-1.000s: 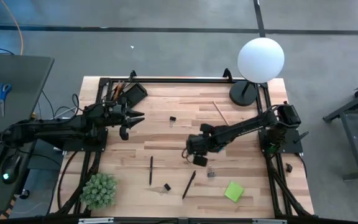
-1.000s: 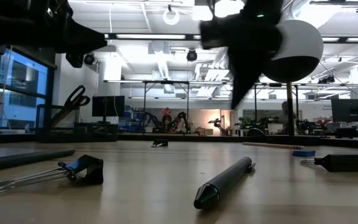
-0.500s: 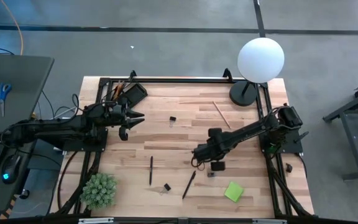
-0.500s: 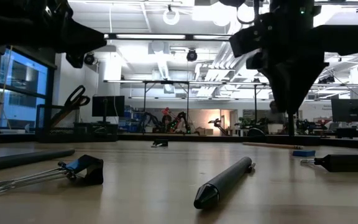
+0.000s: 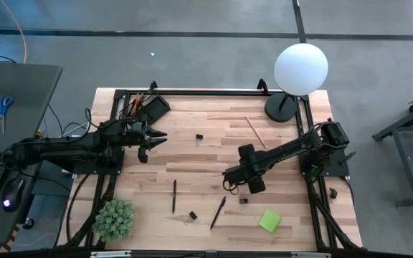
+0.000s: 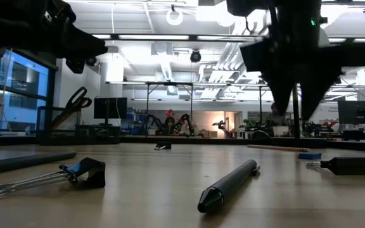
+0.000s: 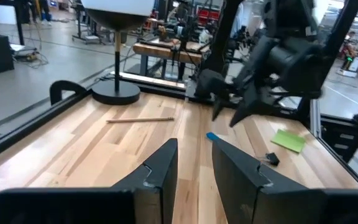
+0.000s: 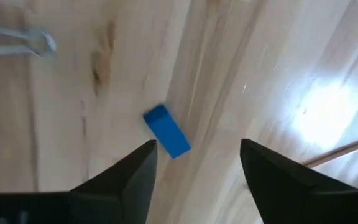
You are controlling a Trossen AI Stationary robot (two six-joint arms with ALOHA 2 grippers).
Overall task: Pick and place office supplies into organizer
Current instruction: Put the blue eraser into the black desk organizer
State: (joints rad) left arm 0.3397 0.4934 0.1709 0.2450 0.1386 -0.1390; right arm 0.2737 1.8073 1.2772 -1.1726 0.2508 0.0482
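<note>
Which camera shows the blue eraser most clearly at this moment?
The right wrist view: the blue eraser lies bare on the wood, just ahead of the open right gripper. The left wrist view shows it small and far off, the low view edge-on. In the high view the right arm hides it.

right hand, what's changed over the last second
The right hand shifted a little toward the right side, then opened its fingers part way; it now hovers empty over the blue eraser. The left hand stayed by the organizer, fingers part open; pens and clips lie unmoved.
</note>
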